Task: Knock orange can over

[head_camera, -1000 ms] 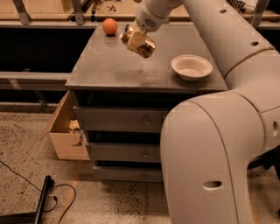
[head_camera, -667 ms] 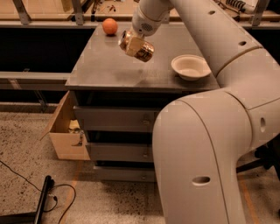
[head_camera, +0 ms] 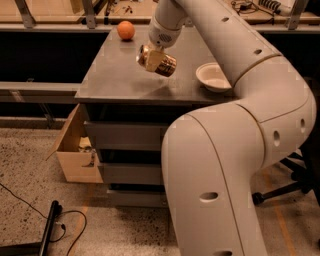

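Nearest, on the speckled floor at the lower left, a thin black cable (head_camera: 70, 222) loops beside a black bar-shaped piece (head_camera: 48, 234). The robot's bulky white arm (head_camera: 225, 170) fills the right foreground, rising from the bottom edge, bending at a wide elbow and reaching back and to the left over the furniture. Behind its lower part, at the right edge, the dark legs of a chair base (head_camera: 280, 192) show on the floor. To the left stands an open brown cardboard box (head_camera: 75, 152), touching the side of a grey metal drawer cabinet (head_camera: 130, 167) with several drawer fronts stacked one above another. On the cabinet's flat grey top (head_camera: 115, 75), near the right front, sits a shallow round white bowl (head_camera: 214, 76), just beside the arm. Further in, over the middle of the top, the gripper (head_camera: 151, 53) hangs at the end of the arm's white wrist and is opening around the orange can (head_camera: 160, 63), a small metal cylinder with a brownish-orange and cream label. The can is tipped far over, nearly on its side, and clear of the surface, with its soft shadow (head_camera: 150, 89) on the grey top below it. It lies to the left of the bowl and apart from it. At the far left corner rests a round orange fruit (head_camera: 126, 30), well apart from the can. Beyond runs a pale wooden workbench (head_camera: 55, 9) with small items too indistinct to tell.
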Available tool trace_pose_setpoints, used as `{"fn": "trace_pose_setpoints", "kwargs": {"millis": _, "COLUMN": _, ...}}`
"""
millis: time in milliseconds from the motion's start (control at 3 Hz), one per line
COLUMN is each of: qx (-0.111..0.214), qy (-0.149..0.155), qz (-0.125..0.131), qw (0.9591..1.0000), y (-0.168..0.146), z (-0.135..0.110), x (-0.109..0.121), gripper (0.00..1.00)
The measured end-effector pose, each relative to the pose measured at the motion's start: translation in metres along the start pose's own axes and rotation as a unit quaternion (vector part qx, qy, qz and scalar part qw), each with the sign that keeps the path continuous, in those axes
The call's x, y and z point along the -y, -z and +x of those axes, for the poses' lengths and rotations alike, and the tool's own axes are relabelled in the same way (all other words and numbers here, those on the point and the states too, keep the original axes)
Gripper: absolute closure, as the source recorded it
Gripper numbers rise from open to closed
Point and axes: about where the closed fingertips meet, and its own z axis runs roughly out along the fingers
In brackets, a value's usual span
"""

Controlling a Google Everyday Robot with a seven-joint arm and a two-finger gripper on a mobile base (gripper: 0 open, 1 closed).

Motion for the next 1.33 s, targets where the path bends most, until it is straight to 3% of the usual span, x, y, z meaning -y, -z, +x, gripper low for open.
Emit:
{"fn": "trace_pose_setpoints", "kwargs": {"millis": 1000, "qx": -0.029, "qy": -0.007, "qz": -0.024, "qw": 0.9993, "y": -0.025, "z": 0.015, "x": -0.004, "gripper": 0.13}}
{"fn": "trace_pose_setpoints", "kwargs": {"millis": 1333, "qx": -0.023, "qy": -0.014, "qz": -0.024, "qw": 0.9994, "y": -0.029, "z": 0.015, "x": -0.003, "gripper": 0.0}}
